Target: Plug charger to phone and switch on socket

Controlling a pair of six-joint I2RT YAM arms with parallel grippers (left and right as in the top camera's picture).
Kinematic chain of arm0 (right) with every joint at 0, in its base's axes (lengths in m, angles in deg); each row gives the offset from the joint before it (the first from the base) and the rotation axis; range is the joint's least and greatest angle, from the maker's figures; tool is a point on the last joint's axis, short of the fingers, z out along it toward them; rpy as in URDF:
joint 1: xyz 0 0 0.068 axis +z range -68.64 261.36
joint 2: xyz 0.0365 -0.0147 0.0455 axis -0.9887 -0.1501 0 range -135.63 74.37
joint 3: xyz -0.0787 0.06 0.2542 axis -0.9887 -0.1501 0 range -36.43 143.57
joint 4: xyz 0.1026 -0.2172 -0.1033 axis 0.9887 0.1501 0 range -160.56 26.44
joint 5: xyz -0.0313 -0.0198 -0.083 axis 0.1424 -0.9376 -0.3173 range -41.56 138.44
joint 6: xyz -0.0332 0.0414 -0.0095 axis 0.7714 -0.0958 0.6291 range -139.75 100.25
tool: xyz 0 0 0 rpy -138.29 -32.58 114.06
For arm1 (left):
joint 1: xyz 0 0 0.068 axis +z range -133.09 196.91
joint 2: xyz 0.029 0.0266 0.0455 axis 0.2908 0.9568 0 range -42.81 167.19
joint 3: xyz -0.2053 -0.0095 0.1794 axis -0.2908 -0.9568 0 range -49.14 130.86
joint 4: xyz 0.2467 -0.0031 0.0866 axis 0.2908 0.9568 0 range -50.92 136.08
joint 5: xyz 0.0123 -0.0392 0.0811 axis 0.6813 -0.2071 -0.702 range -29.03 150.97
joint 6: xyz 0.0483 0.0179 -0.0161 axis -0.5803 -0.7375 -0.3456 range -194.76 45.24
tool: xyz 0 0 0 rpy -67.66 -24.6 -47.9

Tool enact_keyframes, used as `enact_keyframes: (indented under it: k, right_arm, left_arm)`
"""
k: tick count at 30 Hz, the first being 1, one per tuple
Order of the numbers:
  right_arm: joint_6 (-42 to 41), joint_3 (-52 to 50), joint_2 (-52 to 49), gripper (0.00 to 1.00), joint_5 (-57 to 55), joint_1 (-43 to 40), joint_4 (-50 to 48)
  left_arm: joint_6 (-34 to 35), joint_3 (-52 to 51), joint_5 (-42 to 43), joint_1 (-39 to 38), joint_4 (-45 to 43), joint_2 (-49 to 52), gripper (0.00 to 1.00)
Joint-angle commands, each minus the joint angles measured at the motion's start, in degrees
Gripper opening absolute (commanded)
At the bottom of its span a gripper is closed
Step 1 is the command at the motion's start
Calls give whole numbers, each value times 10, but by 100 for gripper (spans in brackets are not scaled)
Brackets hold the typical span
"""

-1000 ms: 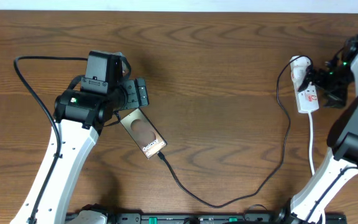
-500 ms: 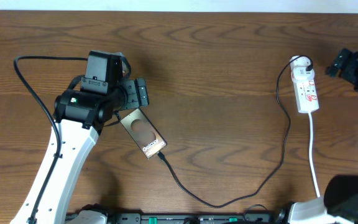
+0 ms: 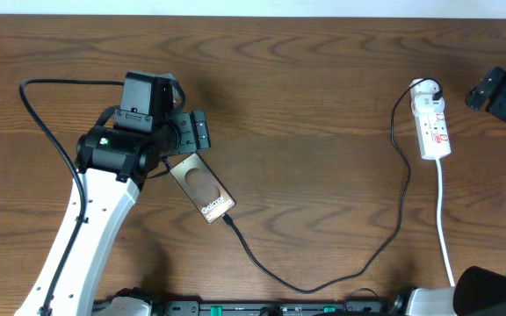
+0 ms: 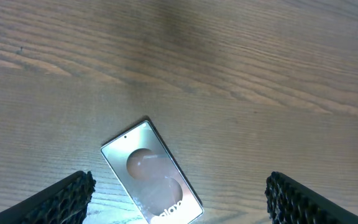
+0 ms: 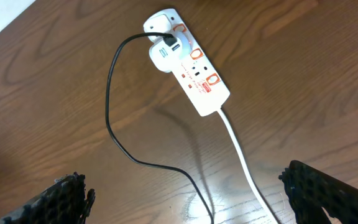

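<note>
- Socket (image 5: 194, 74) ahead of wide-open, empty right claw (image 5: 194, 196), well apart; charger (image 5: 107, 102) plugged in.
- Phone (image 4: 151, 171) well below wide-open left claw (image 4: 182, 199).
- Likely step: switching on, calling for a precise press.

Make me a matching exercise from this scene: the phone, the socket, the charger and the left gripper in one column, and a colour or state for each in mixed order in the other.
Things
1. phone
2. socket
3. charger
4. left gripper

Descriptions
A. white with red marks
B. open
C. lying flat at a slant, lettering up
D. thin and black, curving between phone and socket

Pairs: 1-C, 2-A, 3-D, 4-B
</note>
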Motion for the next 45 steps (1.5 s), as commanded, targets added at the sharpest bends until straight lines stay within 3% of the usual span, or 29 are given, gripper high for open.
enact_keyframes:
  k: [1, 11, 19, 27, 31, 37, 40, 45]
  right_arm:
    - [-8, 2, 3, 99, 3, 3, 1]
    - [-8, 2, 3, 99, 3, 3, 1]
    - [-8, 2, 3, 99, 3, 3, 1]
    - [-8, 2, 3, 99, 3, 3, 1]
    - [-8, 2, 3, 99, 3, 3, 1]
    - [-8, 2, 3, 99, 3, 3, 1]
    - [-8, 2, 3, 99, 3, 3, 1]
    - [-8, 2, 3, 99, 3, 3, 1]
  left_arm:
    - [-5, 8, -5, -1, 1, 4, 90]
    - [-5, 8, -18, -1, 40, 4, 90]
    - [-5, -2, -36, -1, 17, -9, 91]
    - [-5, -122, -36, -1, -199, -103, 91]
    - [-6, -237, -36, 0, -363, -188, 91]
    - [-65, -420, -35, 0, -581, -337, 91]
    - [-99, -502, -35, 2, -645, -418, 90]
    - [-106, -604, -32, 34, -669, -539, 91]
